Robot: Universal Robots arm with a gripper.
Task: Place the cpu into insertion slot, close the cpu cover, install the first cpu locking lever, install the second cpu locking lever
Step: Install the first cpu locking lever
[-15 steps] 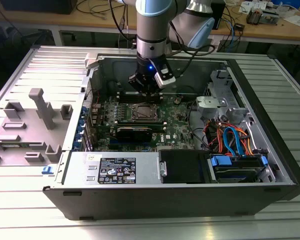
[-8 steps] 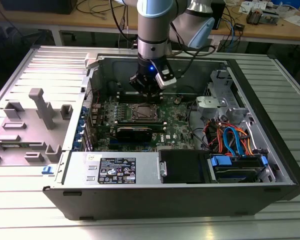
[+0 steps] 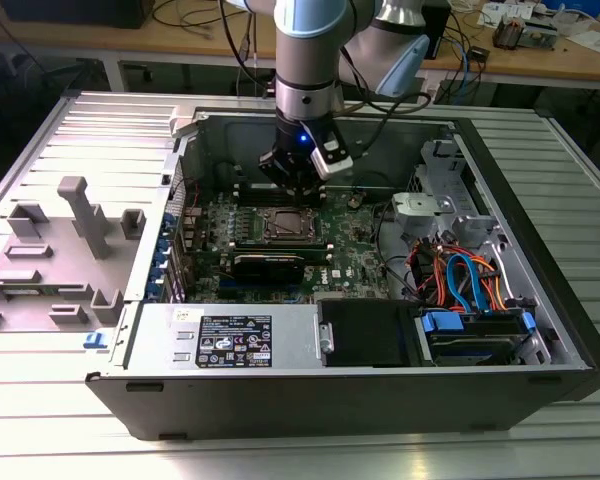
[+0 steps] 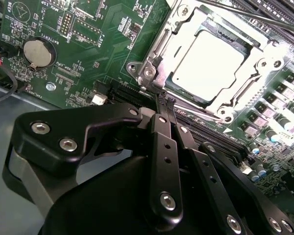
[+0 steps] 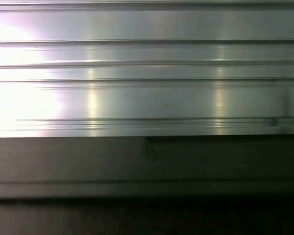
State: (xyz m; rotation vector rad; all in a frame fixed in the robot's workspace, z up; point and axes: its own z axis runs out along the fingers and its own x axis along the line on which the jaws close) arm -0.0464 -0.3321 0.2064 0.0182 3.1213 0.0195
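Second wrist view gives us the cpu (image 4: 208,61) framed by the cpu cover (image 4: 160,46), which lies flat around it. We find the gripper (image 4: 165,100) clenched, fingertips together on nothing, just beside the cover's edge. In the exterior view it hangs over the insertion slot (image 3: 288,226). Some of the white print on the green board (image 4: 103,44) and the label (image 3: 235,342) on the power supply (image 3: 170,330) are unreadable to us.

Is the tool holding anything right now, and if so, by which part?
Nothing appears held: the tool is shut empty, its tips beside the edge of the cpu cover.
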